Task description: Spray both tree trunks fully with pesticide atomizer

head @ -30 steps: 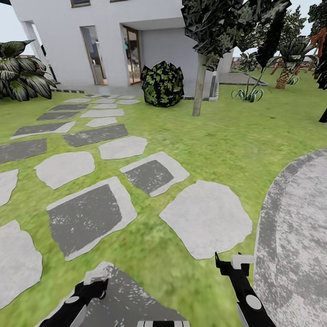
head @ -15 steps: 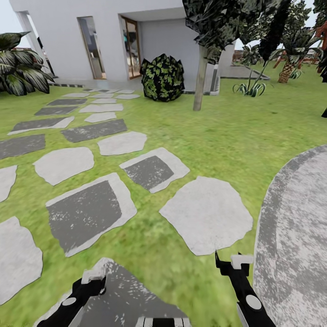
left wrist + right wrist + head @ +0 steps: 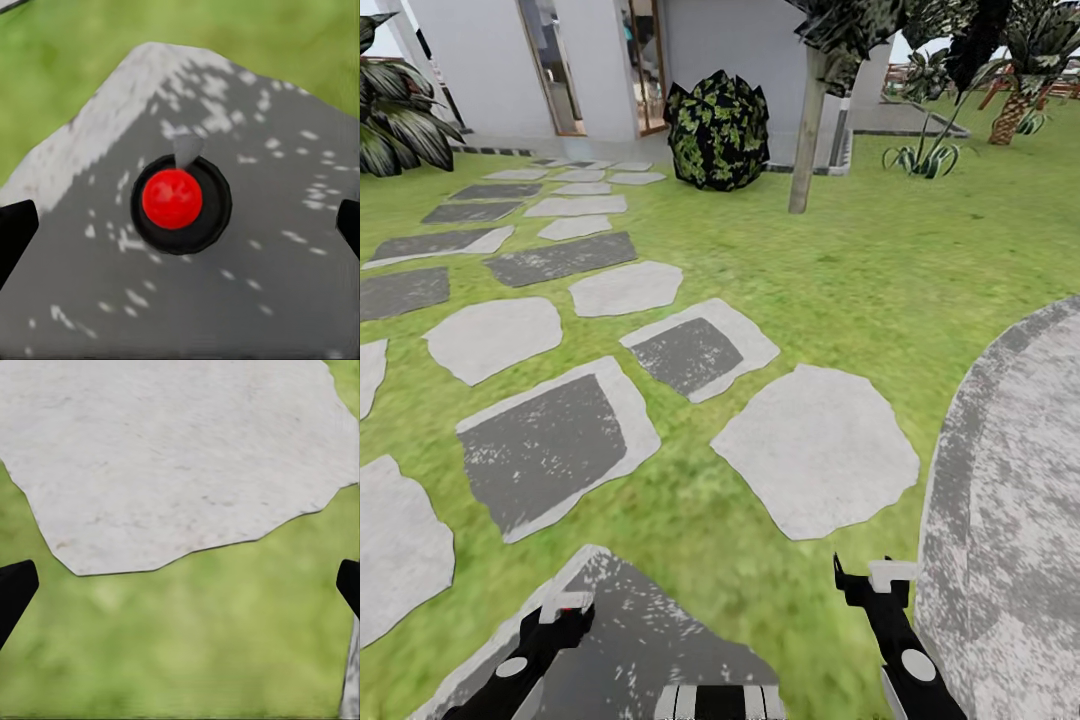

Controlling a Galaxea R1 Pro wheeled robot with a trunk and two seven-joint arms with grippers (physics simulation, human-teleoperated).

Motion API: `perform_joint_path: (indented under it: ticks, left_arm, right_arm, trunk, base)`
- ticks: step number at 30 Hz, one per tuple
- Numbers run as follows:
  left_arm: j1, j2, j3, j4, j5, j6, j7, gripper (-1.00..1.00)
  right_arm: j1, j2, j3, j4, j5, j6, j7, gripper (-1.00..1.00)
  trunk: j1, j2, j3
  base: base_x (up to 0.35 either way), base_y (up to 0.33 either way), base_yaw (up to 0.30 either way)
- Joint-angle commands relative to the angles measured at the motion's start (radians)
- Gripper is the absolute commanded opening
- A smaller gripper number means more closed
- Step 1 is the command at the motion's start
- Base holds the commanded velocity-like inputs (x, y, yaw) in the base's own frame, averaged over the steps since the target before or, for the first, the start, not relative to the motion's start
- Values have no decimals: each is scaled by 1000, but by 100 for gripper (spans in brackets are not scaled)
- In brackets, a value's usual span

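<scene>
Lawn [image 3: 880,280]: green grass filled most of the head view, from the house down to the lower edge.
House [image 3: 740,50]: white walls with open doorways ran across the top left and centre.
Round paving [image 3: 1010,520]: a grey mottled patch curved along the right edge.
Stepping stones [image 3: 815,450]: grey slabs trailed from the lower left up toward the doorway.
Tree trunk [image 3: 807,135]: one grey-brown column stood at upper centre, beside a dark round bush [image 3: 718,130].
Atomizer [image 3: 180,202]: in the left wrist view a black round object with a red top sat on a dark slab, centred between the fingertips.
Left gripper [image 3: 565,612]: at lower left over that dark slab, fingers spread wide, holding nothing.
Right gripper [image 3: 872,582]: at lower right above grass, fingers wide apart, empty.
</scene>
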Motion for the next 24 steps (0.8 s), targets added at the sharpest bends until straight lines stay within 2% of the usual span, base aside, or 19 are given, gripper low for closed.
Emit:
perform_joint_path:
  ticks: [1,7,24]
  left_arm:
    - [-1,-1,5,1,-6,-4,-2,100]
    - [-1,0,6,1,-6,-4,-2,100]
    - [-1,1,6,-1,-7,-6,-2,100]
  right_arm:
    - [0,0,0,1,11,-2,-6,100]
    - [0,0,0,1,11,-2,-6,100]
    - [0,0,1,1,11,-3,-6,100]
  trunk:
    - [0,-1,-6]
    - [2,-2,-35]
    - [2,-2,-38]
  base:
    - [0,0,0]
    - [0,0,0]
    - [0,0,0]
